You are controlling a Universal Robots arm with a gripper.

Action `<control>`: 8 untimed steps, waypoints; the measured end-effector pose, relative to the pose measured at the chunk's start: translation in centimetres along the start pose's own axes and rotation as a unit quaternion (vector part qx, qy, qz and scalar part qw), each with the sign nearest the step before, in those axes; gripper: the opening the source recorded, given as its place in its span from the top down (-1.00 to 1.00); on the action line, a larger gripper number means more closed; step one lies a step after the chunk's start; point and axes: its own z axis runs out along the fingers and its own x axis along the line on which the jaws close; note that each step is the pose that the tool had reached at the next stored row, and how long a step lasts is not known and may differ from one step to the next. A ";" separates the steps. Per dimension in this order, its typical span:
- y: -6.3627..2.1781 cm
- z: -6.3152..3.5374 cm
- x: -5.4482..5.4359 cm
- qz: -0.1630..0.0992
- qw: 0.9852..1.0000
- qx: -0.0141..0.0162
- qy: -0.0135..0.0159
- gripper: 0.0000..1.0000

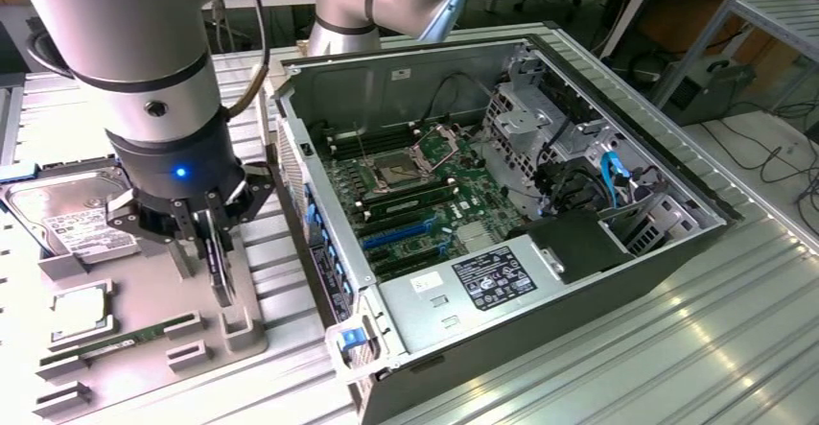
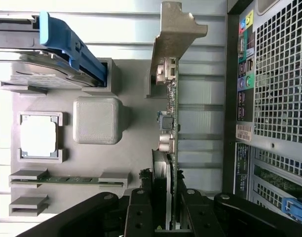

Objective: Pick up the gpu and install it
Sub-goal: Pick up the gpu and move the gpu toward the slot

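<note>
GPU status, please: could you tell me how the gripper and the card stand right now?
Arm's gripper shut on gpu. Card held upright over gray tray. Open computer case alongside.

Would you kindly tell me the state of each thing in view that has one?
gripper: shut on the gpu.
gpu: held on edge, bracket end pointing away from the gripper.
computer case: side open, motherboard exposed.
hard drive: resting in the tray.
memory stick: seated in its tray slots.
processor: lying in its tray recess.
</note>
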 end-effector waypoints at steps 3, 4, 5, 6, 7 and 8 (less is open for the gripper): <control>0.02 -0.44 0.0 0.000 1.000 0.000 0.000 0.45; 0.02 -0.60 0.0 0.000 1.000 0.001 0.000 0.45; 0.02 -0.74 0.0 0.000 1.000 0.001 0.000 0.45; 0.03 -0.89 0.0 0.000 1.000 0.001 0.000 0.45; 0.03 -1.01 0.0 0.000 1.000 0.001 0.000 0.45; 0.04 -1.15 0.0 0.000 1.000 0.001 0.000 0.45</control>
